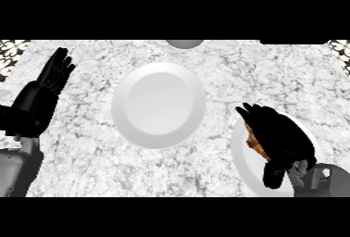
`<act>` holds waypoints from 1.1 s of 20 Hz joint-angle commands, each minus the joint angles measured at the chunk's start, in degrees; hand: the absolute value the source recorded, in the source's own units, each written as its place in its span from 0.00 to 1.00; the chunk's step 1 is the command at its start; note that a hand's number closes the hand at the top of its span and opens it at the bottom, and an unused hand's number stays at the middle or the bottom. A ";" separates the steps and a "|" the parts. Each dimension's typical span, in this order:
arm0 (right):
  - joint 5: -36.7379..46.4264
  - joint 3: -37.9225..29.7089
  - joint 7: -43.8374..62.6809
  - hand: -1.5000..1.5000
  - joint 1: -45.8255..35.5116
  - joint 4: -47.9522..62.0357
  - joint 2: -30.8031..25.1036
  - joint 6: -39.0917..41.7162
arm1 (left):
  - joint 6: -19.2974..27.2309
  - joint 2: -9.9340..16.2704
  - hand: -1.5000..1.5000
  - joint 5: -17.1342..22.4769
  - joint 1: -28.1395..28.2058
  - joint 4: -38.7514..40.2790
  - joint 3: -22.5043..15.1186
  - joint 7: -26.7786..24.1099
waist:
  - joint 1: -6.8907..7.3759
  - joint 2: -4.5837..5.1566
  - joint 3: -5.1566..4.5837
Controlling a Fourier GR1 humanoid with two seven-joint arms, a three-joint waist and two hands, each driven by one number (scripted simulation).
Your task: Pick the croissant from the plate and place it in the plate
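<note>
The right hand (pixel 284 139) has its fingers (pixel 247 112) curled down over the croissant (pixel 255 143) on the near plate (pixel 239 152). Beyond the fingertips, the middle plate (pixel 159 104) waits. If little pastry sits under the fingers, it may slip in transit. The left hand (pixel 41 97) rests open.

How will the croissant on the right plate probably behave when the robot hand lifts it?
The croissant looks small beside the right robot hand covering it, so it is probably light. Its browned, flaky-looking surface suggests it may crush or crumble if squeezed. Lying flat on the right plate, it seems unlikely to roll.
</note>
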 commanded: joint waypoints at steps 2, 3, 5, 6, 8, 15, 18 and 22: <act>5.28 -0.97 -1.28 0.00 -0.05 5.44 2.29 1.63 | -0.07 -2.00 0.50 -2.17 0.80 -0.86 0.51 0.36 | 0.07 0.01 0.01; 5.49 -3.59 -8.07 0.00 0.89 9.12 -0.33 -1.60 | -1.38 -1.14 0.50 -1.35 0.23 -0.50 1.86 -0.60 | 0.08 0.06 0.02; 6.99 -2.78 -4.68 0.00 0.72 8.71 3.63 0.63 | -2.14 -2.09 0.50 -2.28 -3.91 4.47 2.37 0.23 | -0.18 0.07 0.00; 7.63 -4.03 -6.29 0.00 2.33 8.77 2.95 0.06 | -1.99 -2.32 0.50 -2.67 1.57 0.34 2.98 -2.05 | 0.01 0.01 0.01; 10.57 -1.28 -4.67 0.00 6.52 5.10 4.83 -1.28 | -1.33 -3.58 0.50 -3.58 -2.08 0.98 2.07 1.76 | -0.25 -0.04 0.01; 13.10 -5.21 -13.95 0.00 3.40 17.35 5.94 -0.46 | -3.54 -4.57 0.50 -4.39 -2.82 2.49 4.04 0.69 | -0.15 0.04 0.00; 15.57 -5.82 -11.70 0.00 5.80 14.21 6.59 0.15 | -5.87 -2.95 0.50 -3.04 -0.05 -3.31 5.43 4.55 | -0.09 -0.07 0.01; 21.58 -4.28 -15.21 0.00 1.97 26.92 9.48 -4.99 | -4.54 -5.57 0.50 -5.21 -1.30 0.22 4.98 2.04 | 0.04 0.08 0.01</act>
